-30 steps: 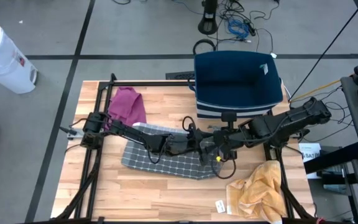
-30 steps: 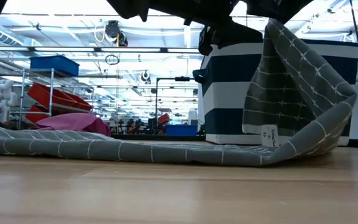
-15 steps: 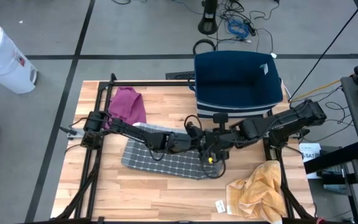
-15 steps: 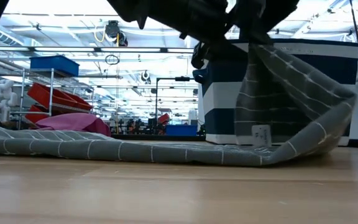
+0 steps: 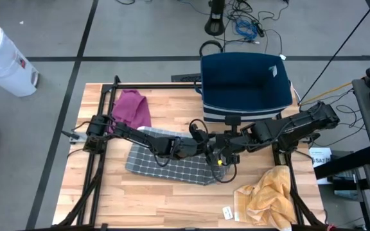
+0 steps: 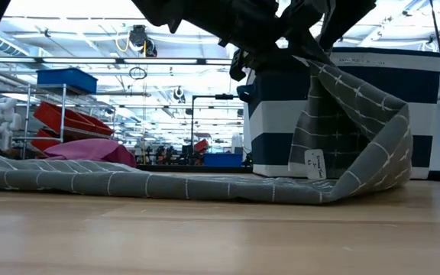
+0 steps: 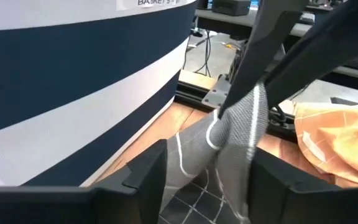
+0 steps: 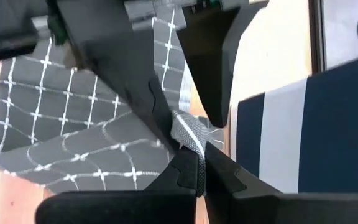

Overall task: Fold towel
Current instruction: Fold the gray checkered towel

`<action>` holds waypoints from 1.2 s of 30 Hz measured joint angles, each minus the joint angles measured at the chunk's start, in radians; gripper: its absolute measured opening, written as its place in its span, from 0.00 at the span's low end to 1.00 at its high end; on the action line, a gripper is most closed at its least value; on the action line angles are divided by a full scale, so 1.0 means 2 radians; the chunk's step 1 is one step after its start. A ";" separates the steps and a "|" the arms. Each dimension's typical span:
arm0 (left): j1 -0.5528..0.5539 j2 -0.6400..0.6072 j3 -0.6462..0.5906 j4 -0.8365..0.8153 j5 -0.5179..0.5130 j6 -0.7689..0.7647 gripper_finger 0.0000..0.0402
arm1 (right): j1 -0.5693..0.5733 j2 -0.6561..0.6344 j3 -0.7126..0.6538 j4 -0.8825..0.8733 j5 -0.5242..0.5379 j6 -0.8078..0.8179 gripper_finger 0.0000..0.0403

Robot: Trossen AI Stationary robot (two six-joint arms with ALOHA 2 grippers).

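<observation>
Little can be read; on the white band of the striped basket (image 7: 73, 74), seen from the left wrist, dark capital letters cut by the picture's edge spell "BASKET", followed by marks too clipped to tell; the towel's tag (image 6: 314, 163) carries small print, too small to read in the low view; a white card (image 5: 227, 212) on the bench (image 5: 166, 199) and the basket's white label (image 5: 272, 72) show marks too small to read.

The towel (image 5: 172, 168) lay mid-table, its right end lifted. Behind it stood the basket (image 5: 246, 80); a second cloth (image 5: 132, 108) lay rear-left, a third (image 5: 266, 196) front-right.
</observation>
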 joint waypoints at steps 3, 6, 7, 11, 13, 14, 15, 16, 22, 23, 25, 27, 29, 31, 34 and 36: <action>0.000 0.000 0.000 -0.001 0.000 0.010 0.35 | 0.002 0.000 0.000 0.002 -0.004 0.000 0.00; 0.001 0.000 0.000 -0.007 0.003 0.020 0.26 | 0.004 0.000 0.000 0.015 -0.019 -0.006 0.00; 0.001 0.000 0.000 -0.009 0.006 0.020 0.22 | 0.005 0.000 0.000 0.017 -0.027 -0.008 0.00; 0.001 0.000 0.000 -0.028 0.031 0.032 0.09 | 0.006 0.000 0.000 0.016 -0.038 -0.009 0.03; -0.003 0.000 0.000 -0.046 0.041 0.033 0.03 | 0.011 -0.002 0.000 0.016 -0.039 -0.009 0.08; -0.005 0.000 0.000 -0.059 0.045 0.033 0.02 | 0.014 -0.003 0.000 0.016 -0.039 -0.009 0.12; -0.008 0.000 0.000 -0.071 0.046 0.033 0.02 | 0.017 -0.004 0.000 0.015 -0.039 -0.007 0.16; -0.012 0.000 0.000 -0.083 0.046 0.032 0.01 | 0.020 -0.005 0.000 0.011 -0.039 -0.007 0.20; -0.041 0.000 0.000 -0.154 0.044 0.007 0.01 | 0.027 -0.006 0.000 -0.007 -0.037 0.003 0.51; -0.046 0.000 0.000 -0.162 0.041 0.004 0.01 | 0.027 -0.006 0.000 -0.009 -0.037 0.003 0.55; -0.055 0.000 0.000 -0.179 0.034 -0.008 0.00 | 0.027 -0.006 0.000 -0.012 -0.036 0.002 0.62; -0.064 0.000 0.000 -0.193 0.024 -0.019 0.00 | 0.027 -0.006 0.000 -0.011 -0.036 0.002 0.66; -0.073 0.000 0.000 -0.209 0.015 -0.034 0.00 | 0.023 -0.006 0.000 -0.008 -0.037 0.000 0.68; -0.081 0.000 0.000 -0.227 0.004 -0.051 0.00 | 0.019 -0.006 0.000 -0.010 -0.037 -0.008 0.68; -0.094 0.000 0.000 -0.244 -0.013 -0.074 0.00 | 0.014 -0.006 0.000 -0.005 -0.037 -0.018 0.66; -0.101 0.000 0.000 -0.248 -0.026 -0.086 0.00 | 0.010 -0.006 -0.007 0.026 -0.040 -0.027 0.64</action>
